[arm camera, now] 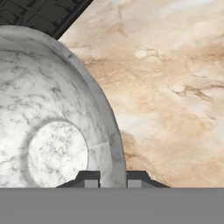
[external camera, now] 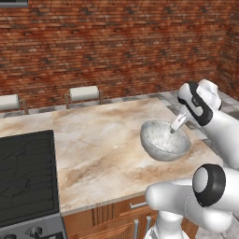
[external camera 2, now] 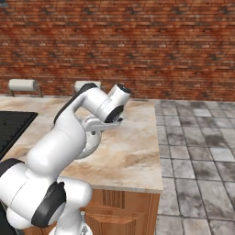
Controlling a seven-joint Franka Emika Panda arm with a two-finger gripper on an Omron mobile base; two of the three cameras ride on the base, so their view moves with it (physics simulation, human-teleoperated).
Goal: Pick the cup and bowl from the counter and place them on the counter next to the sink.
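The pale grey-white mottled bowl point(external camera: 161, 142) is near the right end of the beige marbled counter point(external camera: 102, 140). My gripper point(external camera: 176, 125) reaches down onto its far right rim. In the hand view the two fingertips point(arm camera: 89, 178) straddle the rim of the bowl point(arm camera: 52, 131), one inside and one outside, so the gripper point(arm camera: 113, 178) is shut on it. Whether the bowl rests on the counter or hangs just above it, I cannot tell. In the right base view the arm hides most of the bowl point(external camera 2: 93, 143). The cup and the sink are out of view.
A black stove top point(external camera: 25, 172) lies left of the bowl, its corner showing in the hand view point(arm camera: 39, 13). Two stools stand by the brick wall. The counter ends at the right over a tiled floor point(external camera 2: 197, 147).
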